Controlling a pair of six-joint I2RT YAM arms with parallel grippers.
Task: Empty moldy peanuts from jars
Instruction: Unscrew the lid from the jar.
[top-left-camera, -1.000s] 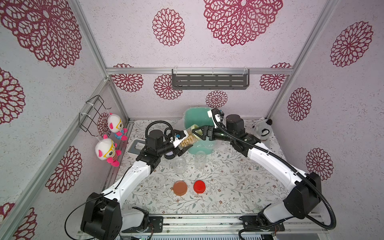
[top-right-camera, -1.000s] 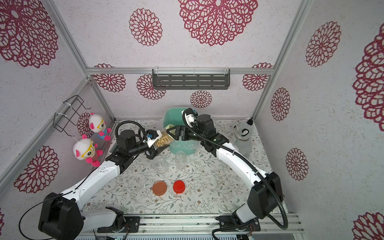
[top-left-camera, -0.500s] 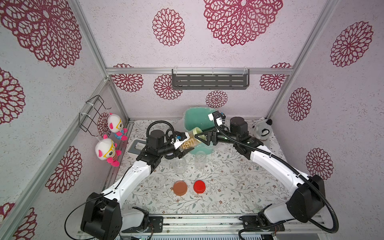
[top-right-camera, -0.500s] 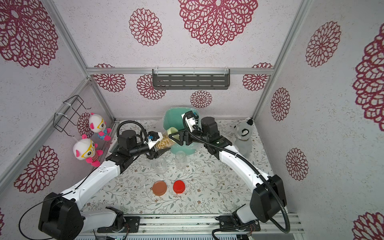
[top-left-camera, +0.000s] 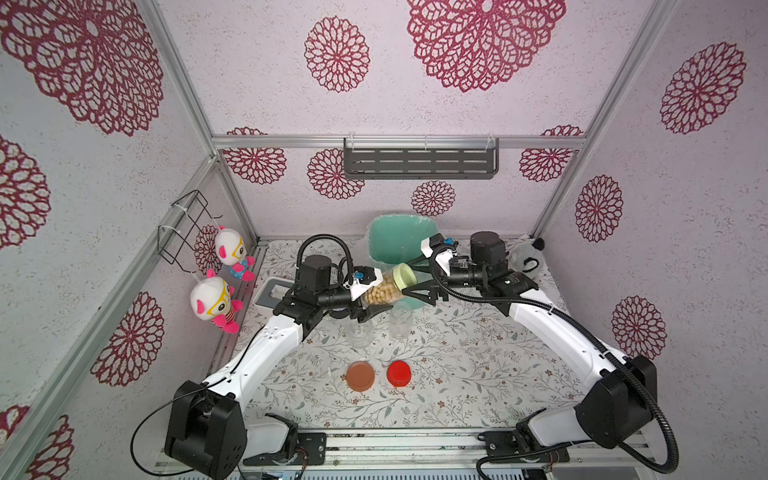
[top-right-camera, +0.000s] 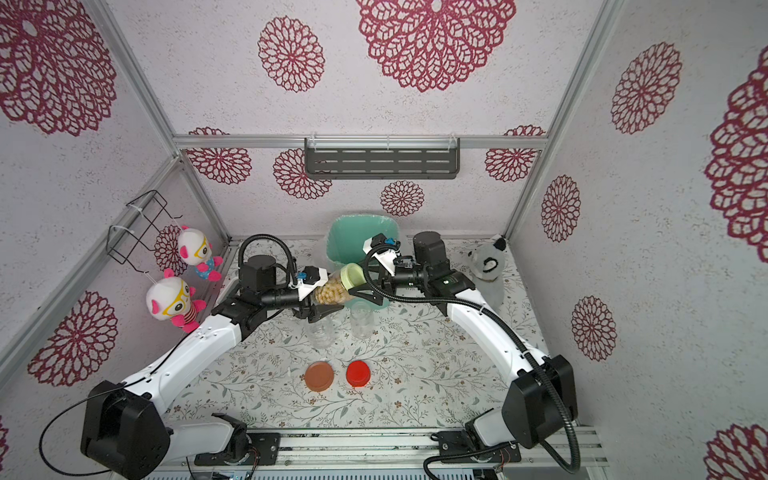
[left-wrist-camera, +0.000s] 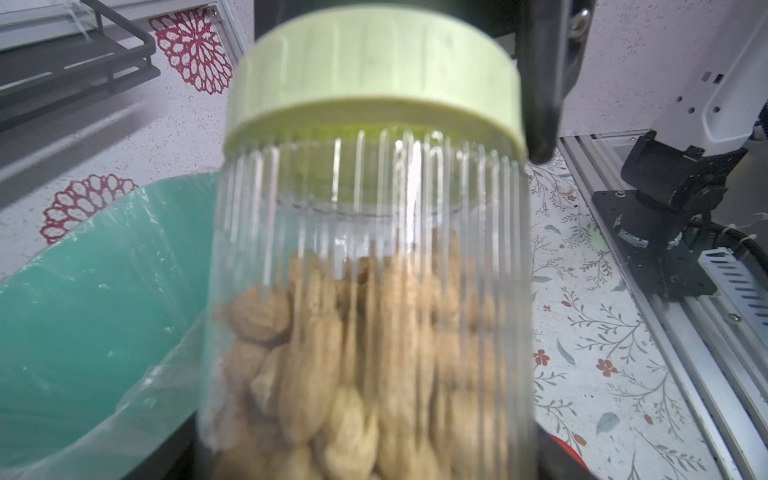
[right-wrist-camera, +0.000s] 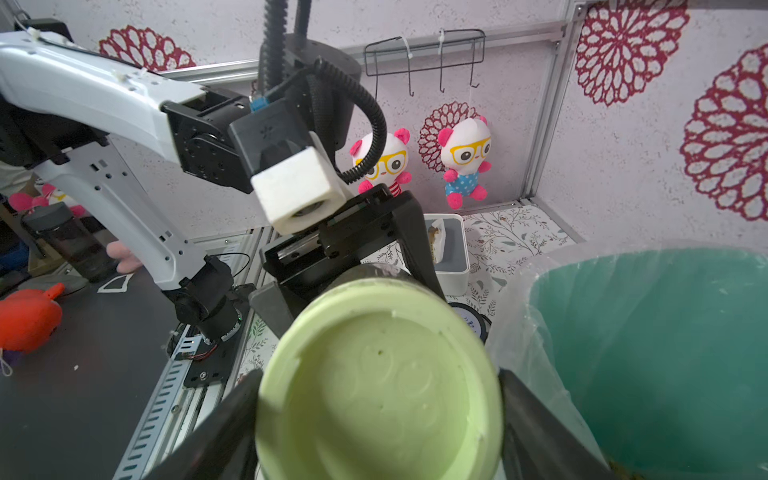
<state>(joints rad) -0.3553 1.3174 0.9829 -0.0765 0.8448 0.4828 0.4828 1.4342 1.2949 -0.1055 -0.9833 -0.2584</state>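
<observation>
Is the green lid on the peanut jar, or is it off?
On. The green lid covers the mouth of the jar, and the peanuts are inside it.

We find the left tool (top-right-camera: 318, 301) clamped on a tilted jar (top-right-camera: 340, 286) of peanuts (top-right-camera: 326, 294) (held in the air, before the teal bin (top-right-camera: 353, 241)). The right tool (top-right-camera: 358, 282) clasps its pale green lid (top-right-camera: 351, 275). On the bench (top-right-camera: 415, 374) stand an empty jar (top-right-camera: 319, 330) and a second empty jar (top-right-camera: 361, 320), with a brown lid (top-right-camera: 319, 376) and a red lid (top-right-camera: 358, 373) nearer.
</observation>
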